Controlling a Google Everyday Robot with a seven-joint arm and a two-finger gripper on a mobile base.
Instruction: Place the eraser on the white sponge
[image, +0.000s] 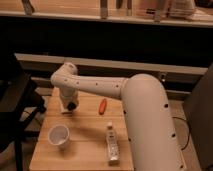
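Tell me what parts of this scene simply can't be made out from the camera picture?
- The gripper, low over the wooden table's far left: its own dark end hides the fingers.
- The off-white flat sponge: mostly covered by the arm; only an edge shows.
- The tiny dark eraser: not discernible against the gripper.
- The clear lying bottle: label too blurred to read.
- The table's near edge: cut off by the frame.

wht cup (58, 135) front-left on table (85, 150), orange-red obj (102, 106) mid, bottle (112, 143) lying front-right
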